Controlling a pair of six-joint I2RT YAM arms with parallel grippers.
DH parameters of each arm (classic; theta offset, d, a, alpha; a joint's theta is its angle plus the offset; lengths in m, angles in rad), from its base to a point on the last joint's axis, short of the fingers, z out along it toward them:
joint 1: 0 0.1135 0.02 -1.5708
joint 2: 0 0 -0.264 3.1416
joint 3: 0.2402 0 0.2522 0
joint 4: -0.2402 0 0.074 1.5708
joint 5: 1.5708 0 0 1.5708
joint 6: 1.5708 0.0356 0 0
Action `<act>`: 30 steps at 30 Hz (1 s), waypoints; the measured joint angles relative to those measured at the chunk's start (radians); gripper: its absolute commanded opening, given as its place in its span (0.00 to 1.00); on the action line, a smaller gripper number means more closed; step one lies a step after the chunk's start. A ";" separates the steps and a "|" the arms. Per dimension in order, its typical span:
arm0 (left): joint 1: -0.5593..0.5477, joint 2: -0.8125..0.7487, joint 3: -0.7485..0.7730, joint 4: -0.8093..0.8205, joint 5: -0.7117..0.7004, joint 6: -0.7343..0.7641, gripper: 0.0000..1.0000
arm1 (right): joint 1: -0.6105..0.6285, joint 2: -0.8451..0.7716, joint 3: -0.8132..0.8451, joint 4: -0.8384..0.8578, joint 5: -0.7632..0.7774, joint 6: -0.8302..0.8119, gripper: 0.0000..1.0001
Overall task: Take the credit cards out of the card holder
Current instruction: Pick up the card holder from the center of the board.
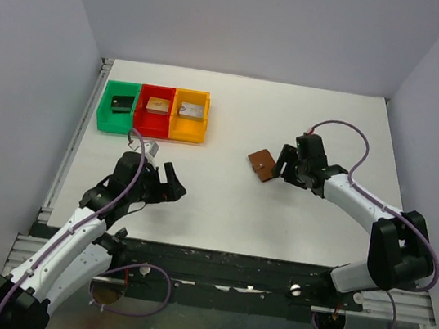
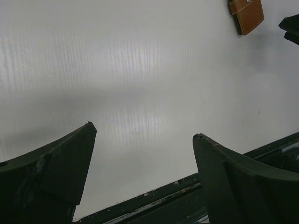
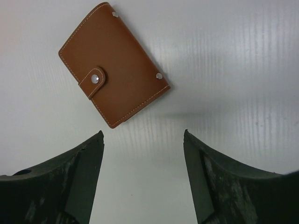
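One card holder [image 3: 113, 64], laid snapped shut on surface [image 3: 233, 70]; right end effector [image 3: 143, 135] held apart beside it, seemingly for grasping; left end effector [image 2: 145, 130] apart.

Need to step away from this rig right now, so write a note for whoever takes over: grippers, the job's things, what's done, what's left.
Left gripper: open, empty, over bare table, well away from the card holder.
Right gripper: open, empty, fingertips just short of the card holder, which is not between them.
Card holder: brown leather, closed, snap tab fastened, lying flat on the table. No credit cards visible.
Done: nothing yet.
Left: open the card holder and take out the cards.
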 measured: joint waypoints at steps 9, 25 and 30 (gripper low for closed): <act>-0.026 -0.044 -0.044 0.028 -0.018 -0.046 0.99 | -0.007 0.029 -0.031 0.079 -0.076 0.128 0.59; -0.028 -0.026 -0.061 0.064 -0.025 -0.058 0.99 | -0.064 0.107 -0.179 0.309 -0.211 0.311 0.49; -0.028 -0.028 -0.061 0.063 -0.028 -0.062 0.99 | -0.072 0.134 -0.182 0.372 -0.233 0.340 0.47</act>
